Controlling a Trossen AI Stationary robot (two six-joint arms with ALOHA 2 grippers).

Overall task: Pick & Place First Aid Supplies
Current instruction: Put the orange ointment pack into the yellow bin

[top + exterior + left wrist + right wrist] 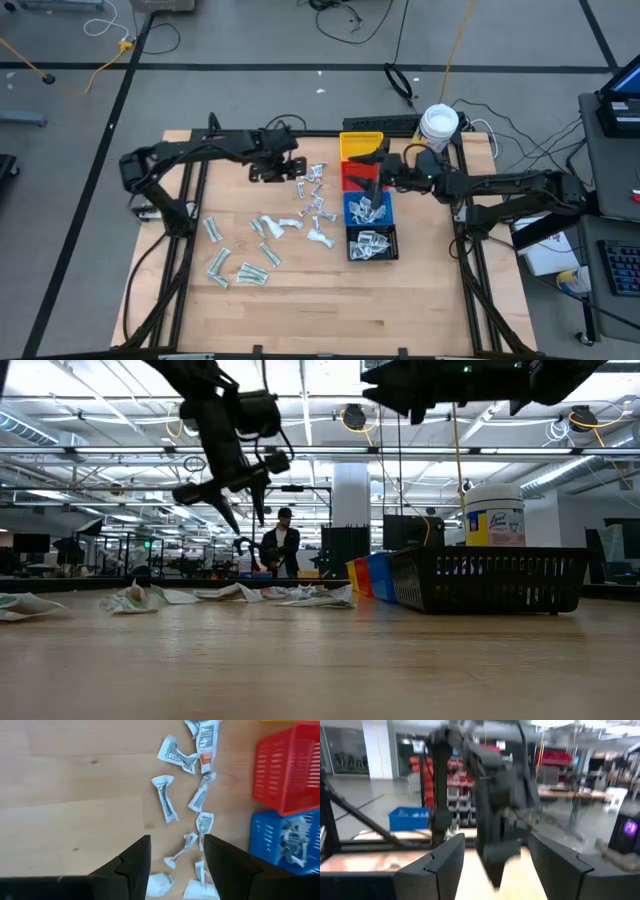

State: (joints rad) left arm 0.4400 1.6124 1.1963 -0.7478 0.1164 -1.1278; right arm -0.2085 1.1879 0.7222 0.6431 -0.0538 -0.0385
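Small white sachets (pixel 312 195) lie scattered flat on the wooden table just left of the bins, and pale green long wrappers (pixel 240 268) lie nearer the front left. My left gripper (pixel 175 840) is open and hovers above the sachets (pixel 165 802), pointing down; the low view shows it raised clear of the table (pixel 238 500). A thin sachet (pixel 181 849) lies below the gap between its fingers. My right gripper (pixel 495 842) is open and empty, held level above the red bin (pixel 358 178) and facing the left arm.
A row of bins stands right of the sachets: yellow (pixel 360 146), red, blue (pixel 352 212) and black (pixel 386 252); the blue and black ones hold packets. A white jar (pixel 438 125) stands at the far right. Bare wood lies along the near edge (pixel 320 310). A person (pixel 280 545) stands in the room behind.
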